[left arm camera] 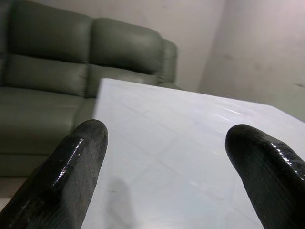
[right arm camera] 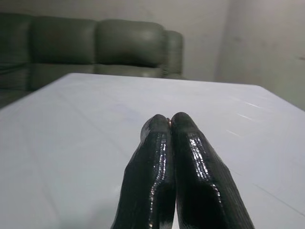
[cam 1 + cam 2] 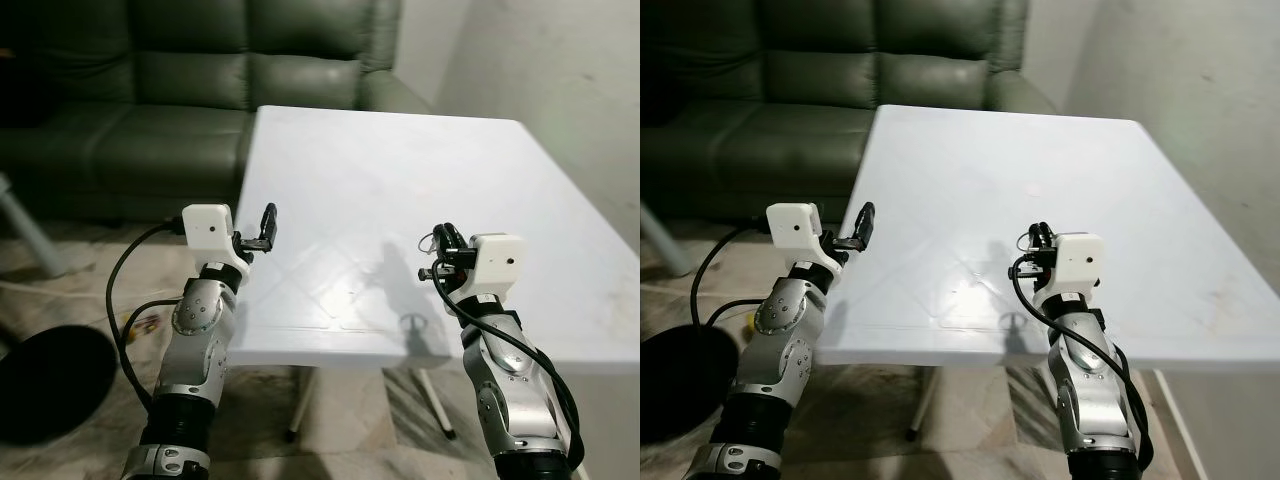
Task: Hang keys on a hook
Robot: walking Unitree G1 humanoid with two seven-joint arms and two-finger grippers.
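Over the white table (image 3: pixel 400 180), the right gripper (image 2: pixel 169 125) has its jaws clenched, perhaps pinching a key ring (image 3: pixel 427 240); the left gripper (image 3: pixel 268 226) hangs released.

The table (image 3: pixel 400 190) is plain white with a faint diamond pattern pressed into its top. Behind the table, the sofa (image 3: pixel 150 90) is dark grey-green leather. The wall (image 3: pixel 560 70) beside the table is pale grey. Both arms are silver with white boxes at the wrists and black cables, and the fingers (image 2: pixel 190 167) are glossy black. Left of the table, a black round shape (image 3: pixel 45 380) lies on the mottled beige floor (image 3: pixel 340 410).
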